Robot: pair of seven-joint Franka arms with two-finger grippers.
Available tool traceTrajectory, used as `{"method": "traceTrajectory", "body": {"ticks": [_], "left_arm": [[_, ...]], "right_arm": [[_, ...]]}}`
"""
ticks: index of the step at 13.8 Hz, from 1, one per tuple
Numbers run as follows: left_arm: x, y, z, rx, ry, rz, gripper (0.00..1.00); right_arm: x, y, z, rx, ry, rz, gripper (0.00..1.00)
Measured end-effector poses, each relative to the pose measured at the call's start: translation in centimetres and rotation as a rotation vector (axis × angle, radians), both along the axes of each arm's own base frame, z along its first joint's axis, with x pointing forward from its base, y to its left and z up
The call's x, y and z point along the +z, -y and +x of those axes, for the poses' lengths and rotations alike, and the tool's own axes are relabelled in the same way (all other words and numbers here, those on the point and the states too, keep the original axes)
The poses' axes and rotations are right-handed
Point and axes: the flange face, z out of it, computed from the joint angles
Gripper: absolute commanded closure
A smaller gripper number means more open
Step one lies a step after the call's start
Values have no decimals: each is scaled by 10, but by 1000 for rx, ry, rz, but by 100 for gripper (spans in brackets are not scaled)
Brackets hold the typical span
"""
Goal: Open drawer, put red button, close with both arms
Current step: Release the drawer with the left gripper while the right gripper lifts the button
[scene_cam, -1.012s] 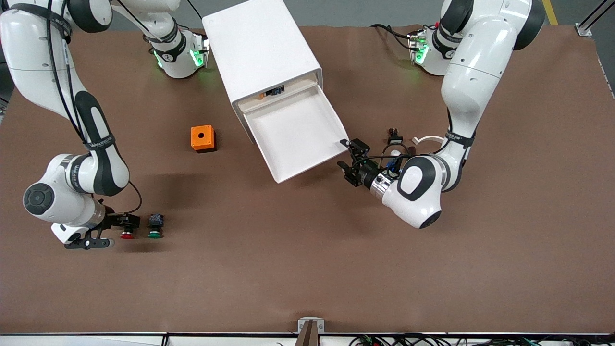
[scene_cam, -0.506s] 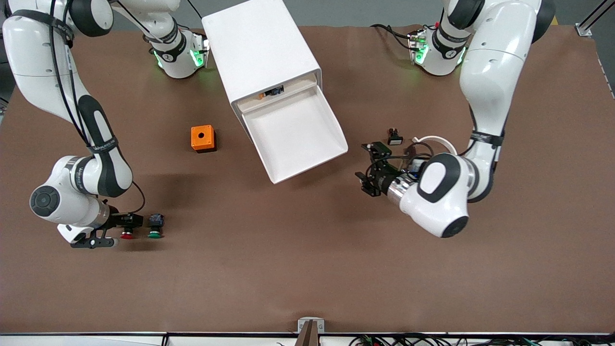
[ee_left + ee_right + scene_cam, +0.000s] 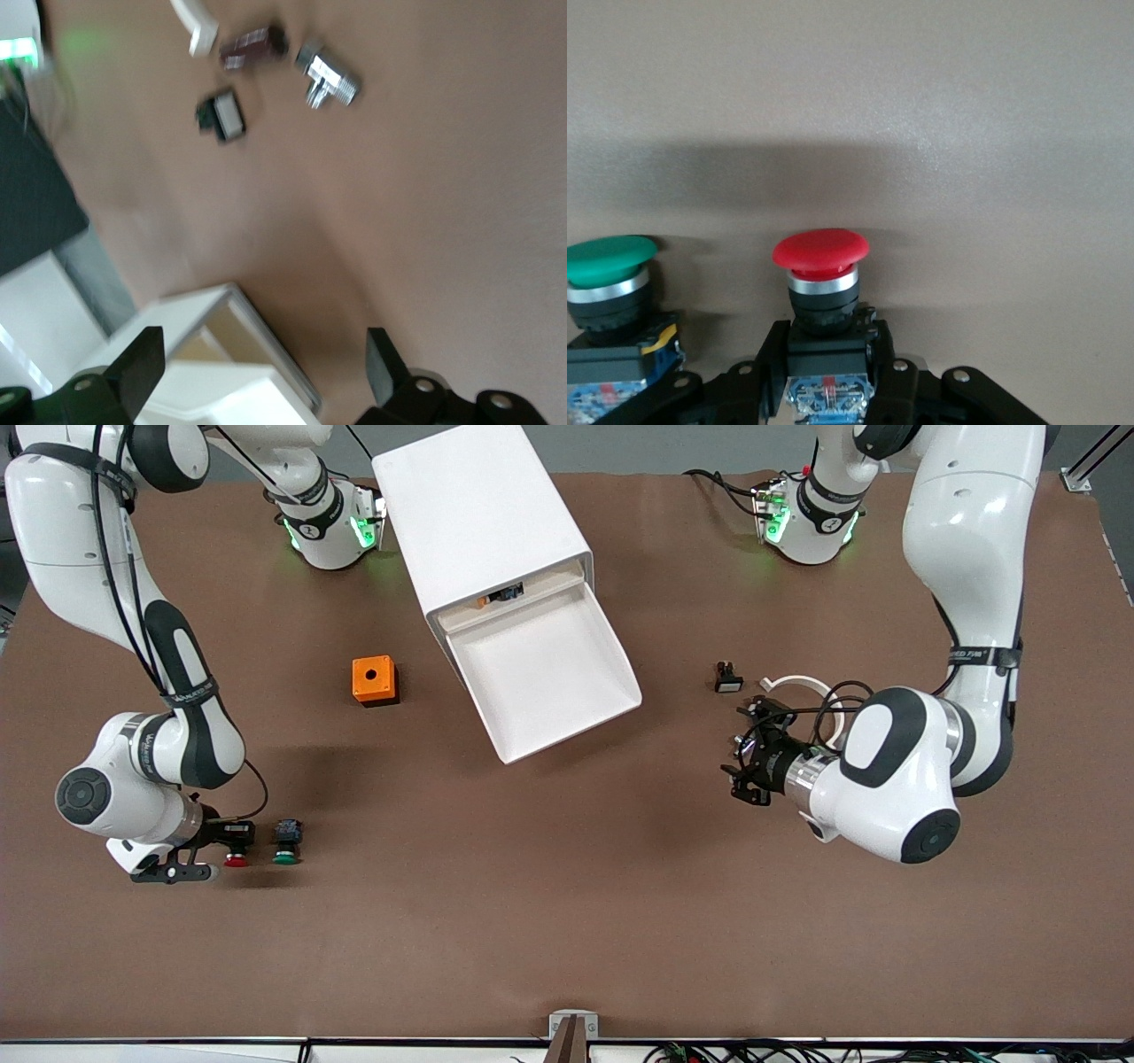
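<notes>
In the front view the right hand [image 3: 232, 837] sat at the red button [image 3: 235, 858] on the tabletop [image 3: 532, 886], beside the green button [image 3: 284, 856], which a careless lift might topple; the left wrist view showed the left hand [image 3: 261, 367] spread wide and empty near the open drawer [image 3: 221, 372]; the right wrist view showed the fingers [image 3: 772, 354] clamping the red button's black body, a low grip that could slip.

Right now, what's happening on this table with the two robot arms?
The drawer of the white cabinet is already pulled open and has a small black and orange thing at its back. The right hand is down at the red button, its fingers closed on the button's black body, with the green button beside it. The button is not yet lifted. The left hand hangs open over the table, clear of the drawer, close to a few small parts.
</notes>
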Motion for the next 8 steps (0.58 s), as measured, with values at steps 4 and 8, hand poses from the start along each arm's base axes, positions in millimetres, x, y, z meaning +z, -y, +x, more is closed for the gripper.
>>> {"method": "traceTrajectory", "body": {"ticks": [4, 8], "left_arm": [[4, -7, 0, -124, 59, 3, 0], [31, -7, -2, -262, 144, -11, 0]], "right_arm": [[56, -14, 16, 21, 62, -3, 98], [188, -73, 4, 63, 32, 4, 98]]}}
